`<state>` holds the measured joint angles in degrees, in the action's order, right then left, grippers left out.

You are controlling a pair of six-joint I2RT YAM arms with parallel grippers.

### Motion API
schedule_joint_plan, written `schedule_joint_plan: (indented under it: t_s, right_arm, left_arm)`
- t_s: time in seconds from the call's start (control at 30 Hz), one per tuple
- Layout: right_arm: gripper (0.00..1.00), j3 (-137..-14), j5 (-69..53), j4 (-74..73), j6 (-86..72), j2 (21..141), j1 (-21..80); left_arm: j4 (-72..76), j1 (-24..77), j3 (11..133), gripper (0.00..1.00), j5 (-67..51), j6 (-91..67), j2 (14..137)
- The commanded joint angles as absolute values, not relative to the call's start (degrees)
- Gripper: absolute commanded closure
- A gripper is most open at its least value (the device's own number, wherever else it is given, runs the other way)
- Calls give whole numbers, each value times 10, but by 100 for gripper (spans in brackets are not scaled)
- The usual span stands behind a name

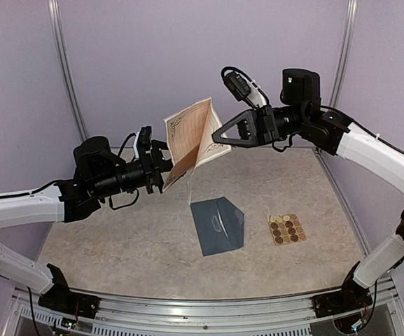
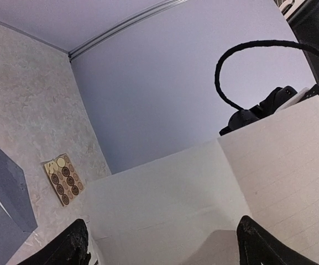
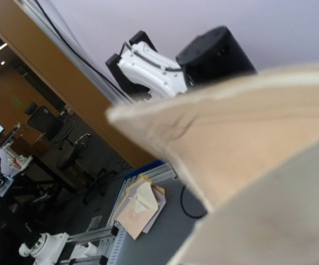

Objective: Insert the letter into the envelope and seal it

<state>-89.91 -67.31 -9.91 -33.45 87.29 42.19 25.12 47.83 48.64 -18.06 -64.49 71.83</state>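
Pinching the letter point(image 1: 191, 136) at upper centre, right fingers point(image 1: 217, 138) hold it alone; left fingers point(image 1: 161, 166) are open, so it may slip.

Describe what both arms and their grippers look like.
The left arm and right arm have white shells between black joints and bases. The left gripper and right gripper are black, the right showing an open triangular frame. Black cables loop at the wrists.
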Motion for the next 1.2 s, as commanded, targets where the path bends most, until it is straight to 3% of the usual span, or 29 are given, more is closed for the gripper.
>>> schedule_joint_plan:
  t_s: [0.0, 0.2, 0.5, 0.77, 0.9, 1.17]
  right_arm:
    - [100, -893, -685, -60, -346, 850, 418]
    - [100, -884, -685, -51, -352, 846, 418]
    - [100, -879, -622, -105, -352, 856, 408]
    - [100, -835, -657, 16, -416, 838, 408]
    - [100, -817, -664, 43, -430, 834, 408]
    - [100, -811, -661, 40, -424, 836, 407]
  left_arm:
    - [293, 483, 471, 9, -202, -678, 712]
    - [351, 486, 470, 8, -215, -712, 712]
    - [93, 504, 556, 5, -67, -524, 651]
    - [153, 507, 542, 11, -100, -559, 654]
    - [198, 507, 531, 31, -99, -579, 656]
    - [168, 506, 530, 90, -72, -585, 657]
